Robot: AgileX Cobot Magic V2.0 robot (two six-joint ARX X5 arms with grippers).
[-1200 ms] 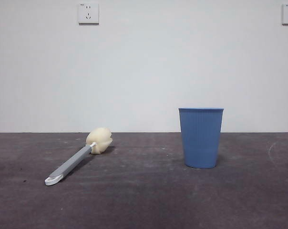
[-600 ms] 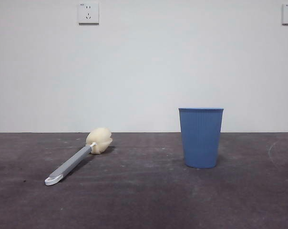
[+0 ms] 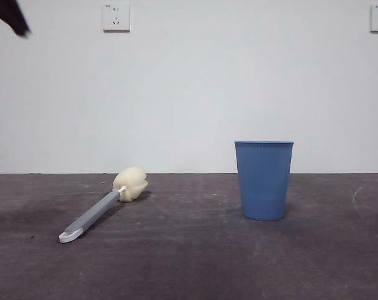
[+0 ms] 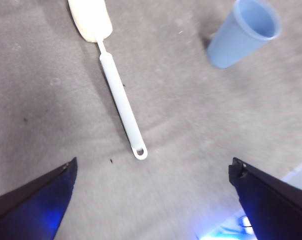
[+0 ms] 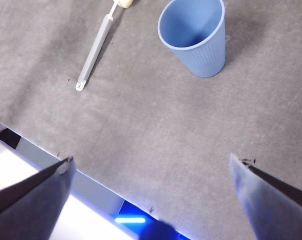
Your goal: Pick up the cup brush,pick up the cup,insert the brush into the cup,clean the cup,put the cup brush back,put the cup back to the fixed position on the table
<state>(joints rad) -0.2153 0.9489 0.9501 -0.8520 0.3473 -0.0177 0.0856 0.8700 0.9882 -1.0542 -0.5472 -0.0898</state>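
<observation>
So, left to right in the front view: a black claw tip [image 3: 10,15] pokes in at the upper left corner. Cup brush [image 3: 101,205] lies flat on the worktop [image 3: 189,262] lower left, cup [image 3: 263,180] upright right of centre. Both claws gape wide, holding nothing.

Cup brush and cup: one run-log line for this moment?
cup brush flat on table | cup upright, empty | left gripper open, above brush | right gripper open, holding nothing

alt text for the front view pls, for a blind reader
A cup brush lies flat on a dark table, and a light blue cup stands upright apart from it. A black arm tip shows at a top corner.
</observation>
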